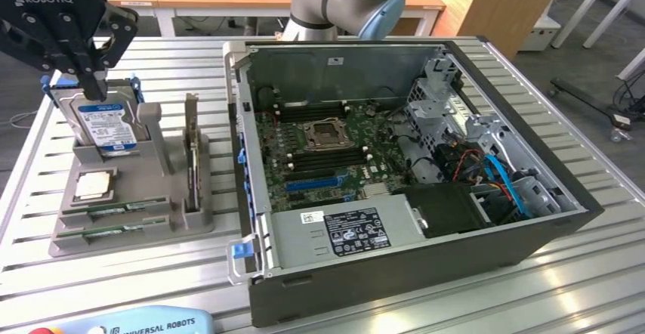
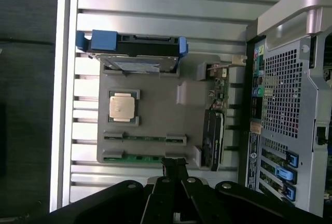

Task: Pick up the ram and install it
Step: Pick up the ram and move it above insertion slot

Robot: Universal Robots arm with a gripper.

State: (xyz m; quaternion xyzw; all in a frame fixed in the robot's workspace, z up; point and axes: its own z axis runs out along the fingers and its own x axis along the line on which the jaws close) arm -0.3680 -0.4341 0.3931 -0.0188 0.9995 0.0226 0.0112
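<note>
Hovering high over the grey moulded parts tray [image 1: 174,219], the black two-finger gripper [image 1: 94,91] has its fingertips pinched together on nothing. The approach step seems in hand: the thin green RAM stick [image 1: 111,233] lies untouched in its tray slot, beside a second stick [image 1: 116,211]. Grasping it calls for spread fingers squared to its long edges.

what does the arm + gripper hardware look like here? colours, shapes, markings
The arm is silver-grey, built from rounded tubular joints, with a pale blue cap on one joint. The gripper is matte black, with pale ROBOTIQ lettering on its body and a two-finger bar linkage that tapers to slim tips. In the wrist view, its black links show round pivot pins.
</note>
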